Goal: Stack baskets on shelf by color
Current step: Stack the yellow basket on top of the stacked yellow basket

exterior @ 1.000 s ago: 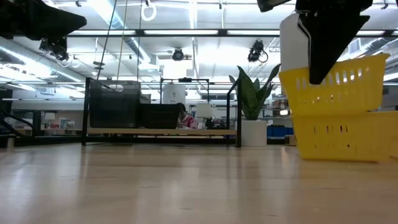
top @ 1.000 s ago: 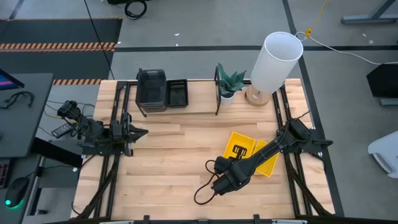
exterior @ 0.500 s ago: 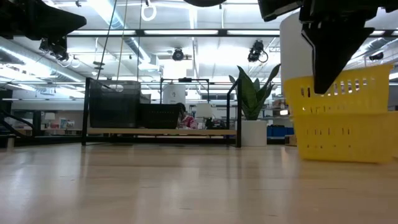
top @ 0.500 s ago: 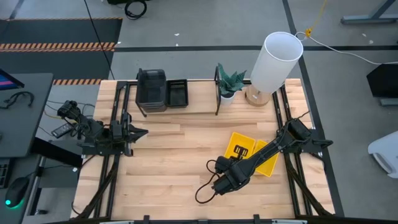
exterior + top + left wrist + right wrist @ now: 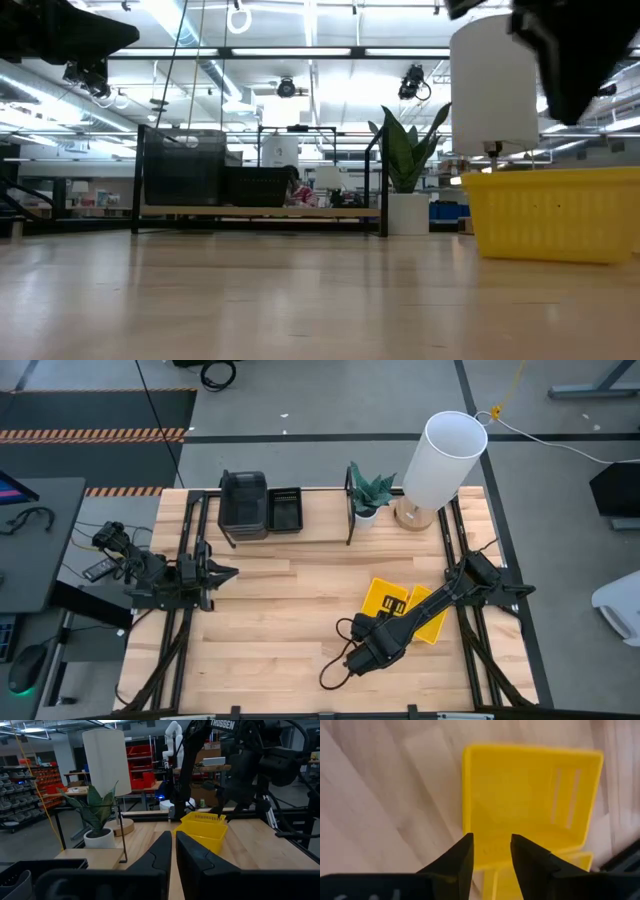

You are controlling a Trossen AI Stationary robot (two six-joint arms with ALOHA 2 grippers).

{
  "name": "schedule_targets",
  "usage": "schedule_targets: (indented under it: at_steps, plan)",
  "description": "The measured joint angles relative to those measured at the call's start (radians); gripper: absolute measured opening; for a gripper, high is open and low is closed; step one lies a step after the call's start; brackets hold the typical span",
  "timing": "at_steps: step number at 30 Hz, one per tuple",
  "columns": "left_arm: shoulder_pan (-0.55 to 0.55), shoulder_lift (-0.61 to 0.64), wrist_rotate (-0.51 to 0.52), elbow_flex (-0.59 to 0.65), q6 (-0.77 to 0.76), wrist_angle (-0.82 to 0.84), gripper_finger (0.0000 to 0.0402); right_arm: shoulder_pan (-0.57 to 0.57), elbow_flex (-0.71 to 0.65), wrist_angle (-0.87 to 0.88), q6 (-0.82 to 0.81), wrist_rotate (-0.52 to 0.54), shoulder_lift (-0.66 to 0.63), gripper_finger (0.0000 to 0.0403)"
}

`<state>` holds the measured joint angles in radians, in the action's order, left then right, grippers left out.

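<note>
A yellow basket (image 5: 530,795) lies level beside a second yellow basket (image 5: 433,616) at the table's right, skewed against it. My right gripper (image 5: 491,840) hangs open just above the first basket's near rim, clear of it in the low view (image 5: 585,70). Stacked dark grey baskets (image 5: 243,500) and a black slatted basket (image 5: 285,510) stand on the shelf (image 5: 320,532) at the far edge. My left gripper (image 5: 173,837) waits shut at the table's left side (image 5: 232,571).
A potted plant (image 5: 370,495) stands at the shelf's right end, and a lamp with a tall white shade (image 5: 445,455) stands at the far right corner. Bare wood lies between the shelf and the yellow baskets. A black cable (image 5: 335,670) loops near the right arm.
My right gripper has opened and let go of one yellow basket. The basket, held tilted and lifted a second ago, has dropped level beside the other yellow basket.
</note>
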<state>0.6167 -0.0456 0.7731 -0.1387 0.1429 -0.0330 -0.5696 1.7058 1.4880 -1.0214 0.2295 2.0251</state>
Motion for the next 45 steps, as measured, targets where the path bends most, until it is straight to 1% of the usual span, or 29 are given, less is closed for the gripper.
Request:
schedule_targets:
  at_steps: [5,8,14,17,20,24,27,31,35,38,41,45]
  plan:
    - [0.0,0.0,0.0,0.0,0.0,0.0,0.0024,-0.016,0.0,0.049,0.002,-0.095,-0.003,0.0137]
    - [0.0,0.0,0.0,0.0,0.0,0.0,0.0024,-0.029,0.0,0.077,-0.005,-0.114,-0.016,0.0134]
    - [0.0,0.0,0.0,0.0,0.0,0.0,0.0035,-0.046,-0.013,0.076,-0.031,-0.1,-0.073,0.0133]
    - [0.0,0.0,0.0,0.0,0.0,0.0,0.0036,-0.049,-0.073,0.066,-0.058,-0.114,-0.118,0.0133]
    - [0.0,0.0,0.0,0.0,0.0,0.0,0.0031,-0.05,-0.172,0.003,-0.092,-0.136,-0.173,0.0133]
    - [0.0,0.0,0.0,0.0,0.0,0.0,0.0024,-0.049,-0.339,-0.156,-0.135,-0.16,-0.258,0.0137]
    - [0.0,0.0,0.0,0.0,0.0,0.0,0.0024,-0.047,-0.453,-0.279,-0.167,-0.207,-0.31,0.0144]
    - [0.0,0.0,0.0,0.0,0.0,0.0,0.0031,-0.043,-0.553,-0.37,-0.201,-0.25,-0.346,0.0157]
    - [0.0,0.0,0.0,0.0,0.0,0.0,0.0036,-0.044,-0.592,-0.373,-0.214,-0.251,-0.349,0.0173]
    - [0.0,0.0,0.0,0.0,0.0,0.0,0.0032,-0.049,-0.594,-0.378,-0.206,-0.245,-0.337,0.0179]
    - [0.0,0.0,0.0,0.0,0.0,0.0,0.0027,-0.052,-0.594,-0.39,-0.201,-0.233,-0.326,0.0176]
    - [0.0,0.0,0.0,0.0,0.0,0.0,0.0024,-0.053,-0.596,-0.391,-0.198,-0.221,-0.322,0.016]
